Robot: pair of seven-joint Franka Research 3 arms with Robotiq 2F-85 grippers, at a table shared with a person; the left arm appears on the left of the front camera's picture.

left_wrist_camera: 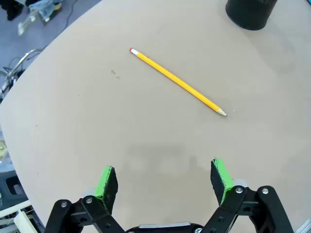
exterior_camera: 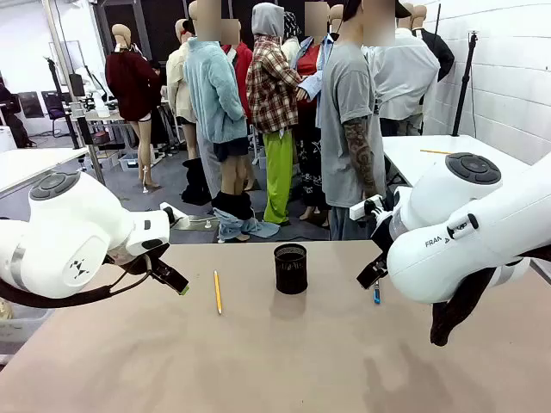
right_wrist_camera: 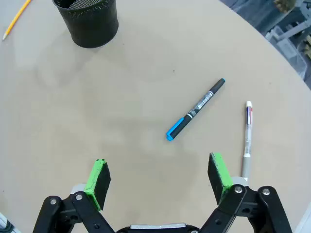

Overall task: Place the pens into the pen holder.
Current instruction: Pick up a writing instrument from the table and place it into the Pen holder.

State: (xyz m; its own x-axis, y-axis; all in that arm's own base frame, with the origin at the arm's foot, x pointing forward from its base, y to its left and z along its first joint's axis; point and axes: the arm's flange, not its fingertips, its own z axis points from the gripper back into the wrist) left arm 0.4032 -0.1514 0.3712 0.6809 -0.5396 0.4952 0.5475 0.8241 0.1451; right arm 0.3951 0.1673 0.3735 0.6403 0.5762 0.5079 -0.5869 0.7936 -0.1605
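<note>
The right gripper (right_wrist_camera: 158,167) hangs over the beige table (right_wrist_camera: 121,97) with its jaws spread wide and nothing between the green pads (right_wrist_camera: 99,177), which rise from six o'clock. The black mesh pen holder (right_wrist_camera: 90,22) stands upright at eleven o'clock, and the tip end of the yellow pencil (right_wrist_camera: 14,22) lies beyond it towards ten o'clock, apart from it. The blue-and-black pen (right_wrist_camera: 196,109) lies slantwise towards three o'clock, blue cap nearest the gripper, while the silver-white pen (right_wrist_camera: 248,136) lies at four o'clock, its lower end just beside one pad.
</note>
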